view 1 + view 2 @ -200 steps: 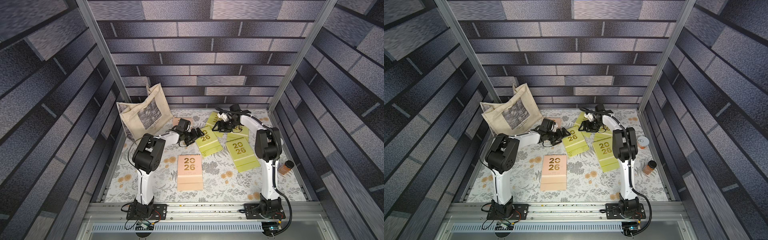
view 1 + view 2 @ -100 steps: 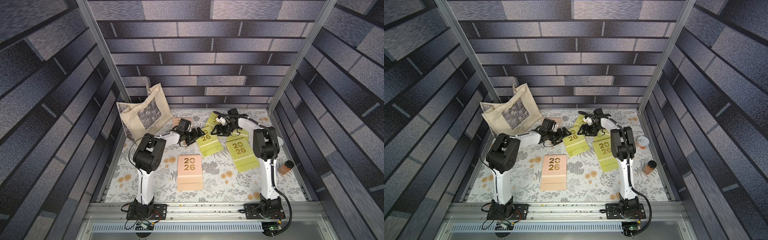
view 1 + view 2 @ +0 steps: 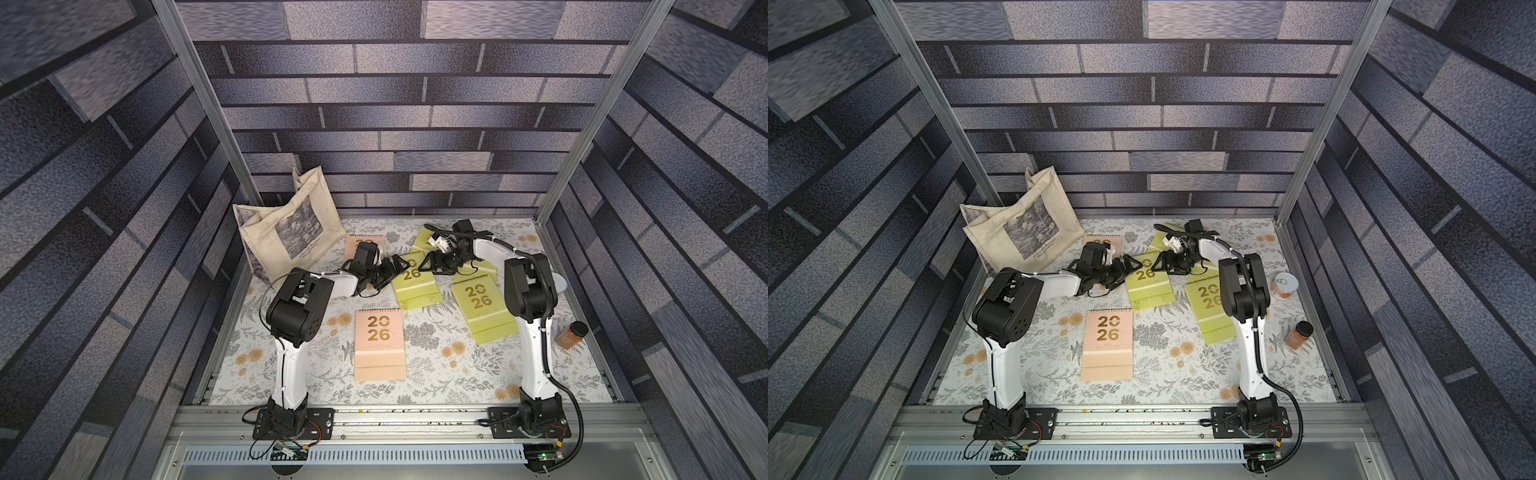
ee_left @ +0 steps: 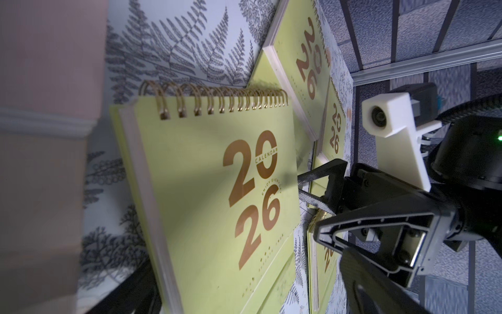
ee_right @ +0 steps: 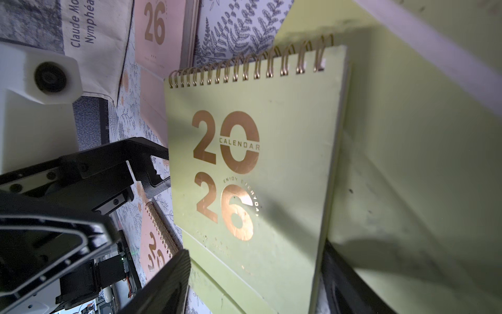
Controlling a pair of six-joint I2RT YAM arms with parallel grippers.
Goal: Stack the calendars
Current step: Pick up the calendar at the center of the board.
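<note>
**K:** Floral table cover (image 3: 436, 374) is carrying every calendar flat and spread about; nothing is sitting squarely stacked yet. Which one are the arms working?

**R:** Middle green calendar (image 3: 415, 286), lying face up between both grippers. Left gripper (image 3: 401, 272) is sitting at the edge on its own side, jaws spread wide and empty. Right gripper (image 3: 430, 269) is sitting at the opposite edge, toward the spiral end, jaws also apart with nothing in them. Whether any finger is touching the card, I am not able to tell.

**K:** Others?

**R:** Right green calendar (image 3: 482, 307) is lying just beside the right arm. Far green calendar (image 3: 419, 244) and tucked green calendar (image 3: 478, 271) are lying partly under that wrist. Near pink calendar (image 3: 379, 345) is lying alone at the front, and far pink calendar (image 3: 353, 245) is lying by the bag.

**K:** Risks?

**R:** Judging three. Both grippers are crowding one thin, flat calendar, so fingers could be knocking together. A closing finger could be catching only the cover or stand flap, fanning the pad open. A sideways shove could be sliding it onto its green neighbours.

**K:** Containers?

**R:** Tote bag (image 3: 286, 232) is leaning in the far corner, contents not showing. Spice jar (image 3: 572, 334), lid on, is showing orange-brown powder. Tin can (image 3: 1284, 284) is standing sealed, contents hidden.
</note>
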